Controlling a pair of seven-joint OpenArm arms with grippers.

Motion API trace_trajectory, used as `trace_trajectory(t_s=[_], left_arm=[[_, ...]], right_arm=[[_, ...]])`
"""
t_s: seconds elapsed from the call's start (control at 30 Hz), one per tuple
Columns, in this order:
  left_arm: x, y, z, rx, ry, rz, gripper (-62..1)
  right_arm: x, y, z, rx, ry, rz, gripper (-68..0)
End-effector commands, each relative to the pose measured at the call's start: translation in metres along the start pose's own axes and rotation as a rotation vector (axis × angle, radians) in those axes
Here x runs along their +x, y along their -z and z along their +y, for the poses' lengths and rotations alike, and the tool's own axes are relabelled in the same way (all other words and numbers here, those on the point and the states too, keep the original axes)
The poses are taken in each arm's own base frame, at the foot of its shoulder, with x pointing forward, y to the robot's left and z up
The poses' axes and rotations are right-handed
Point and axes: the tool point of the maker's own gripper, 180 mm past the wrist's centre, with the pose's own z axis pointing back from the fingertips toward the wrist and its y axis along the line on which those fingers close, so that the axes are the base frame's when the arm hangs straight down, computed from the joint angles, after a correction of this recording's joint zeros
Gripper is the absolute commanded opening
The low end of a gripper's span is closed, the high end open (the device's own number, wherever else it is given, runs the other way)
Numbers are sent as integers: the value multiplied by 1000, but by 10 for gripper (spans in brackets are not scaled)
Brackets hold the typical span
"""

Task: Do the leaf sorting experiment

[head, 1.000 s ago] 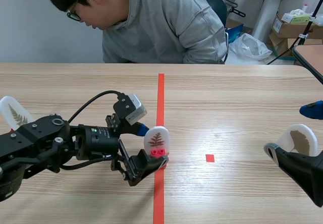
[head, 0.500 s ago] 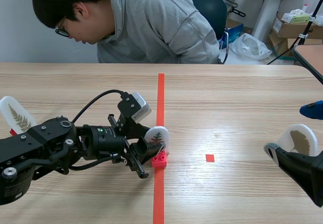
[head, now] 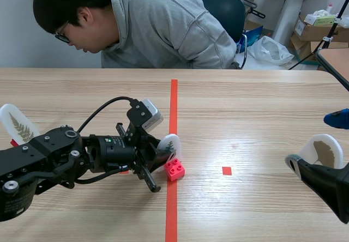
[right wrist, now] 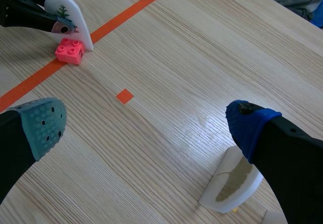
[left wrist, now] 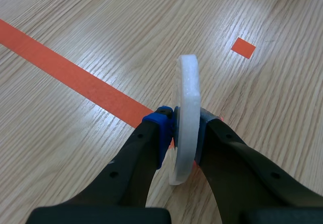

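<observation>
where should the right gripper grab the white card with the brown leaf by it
Pinch the brown-leaf card across its two flat faces at the rounded upper half, coming from above. It stands upright and is thin, so only the faces give broad contact. The right gripper, open, may need turning to straddle it.

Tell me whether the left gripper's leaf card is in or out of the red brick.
Not out; it's attached. The left gripper holds the leaf card tilted with the red brick, its studs bare.

Right end effector (right wrist: 147, 124) spread wide — white leaf card (right wrist: 233, 184) just beside it
</observation>
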Motion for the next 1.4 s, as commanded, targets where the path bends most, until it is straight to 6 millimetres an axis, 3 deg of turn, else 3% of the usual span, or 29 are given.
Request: trace_trajectory(t_s=[0.0,0.17,0.37,0.63,0.93,1.13,1.37], left_arm=[[18,1,2,-2,6,-57,-554],[19,0,1,-8,8,-59,-554],[30,-19,3,-41,-17,-81,-554],[57,-62,30,64,-36,-174,-554],[69,-118,49,213,-140,-303,-554],[59,-158,66,335,-205,-345,-554],[34,-202,93,504,-267,-337,-554]], right_arm=[[11,1,-5,-8,-13,-36,-8],[11,1,-5,-8,-13,-36,-8],[11,1,-5,-8,-13,-36,-8],[11,1,-5,-8,-13,-36,-8],[11,1,-5,-8,-13,-36,-8],[11,1,-5,-8,-13,-36,-8],[11,1,-5,-8,-13,-36,-8]])
